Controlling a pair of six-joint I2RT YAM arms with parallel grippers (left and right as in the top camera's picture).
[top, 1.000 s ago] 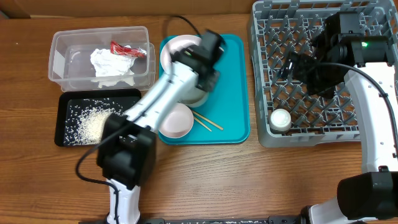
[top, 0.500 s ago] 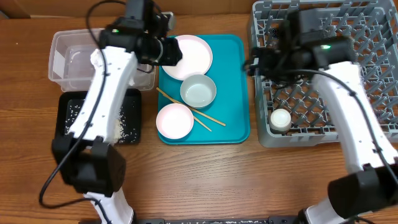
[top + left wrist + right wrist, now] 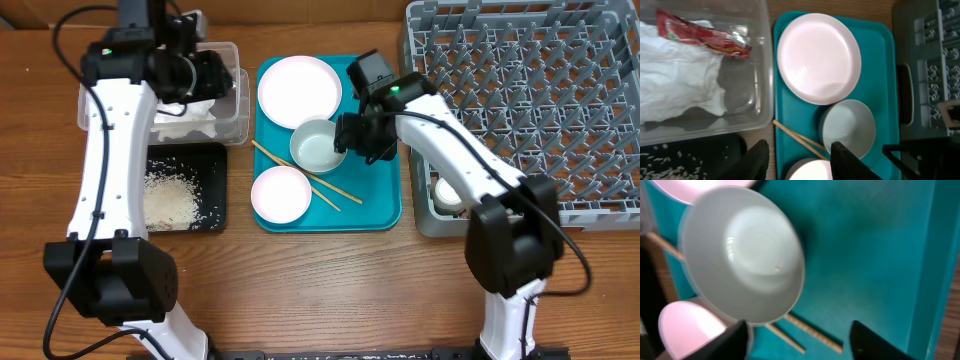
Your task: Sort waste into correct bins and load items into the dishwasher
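Napkin (image 3: pixel 675 75), crumpled and white, lies in the clear tub (image 3: pixel 762 75) just left of the teal tray (image 3: pixel 380 190), at its far end. The red wrapper (image 3: pixel 702 35) rests on the napkin's far edge; its print is too small to read. Rice (image 3: pixel 170 195) is heaped in the black tray (image 3: pixel 212 170), left of the teal tray's near end.

On the teal tray, the plate (image 3: pixel 299 91) fills the far left corner. One bowl (image 3: pixel 318 147) sits at the middle and the other bowl (image 3: pixel 281 193) at the near left. The chopsticks (image 3: pixel 335 193) run slantwise between the bowls.

The rack (image 3: pixel 520 60) stands right of the teal tray, and the cup (image 3: pixel 448 190) is in the rack corner nearest it, partly hidden by the right arm.

The left gripper (image 3: pixel 802 160) hangs over the tub's edge beside the teal tray, fingers spread and empty. The right gripper (image 3: pixel 800 340) hovers over the teal tray's middle beside the central bowl, fingers wide apart, grasping nothing.
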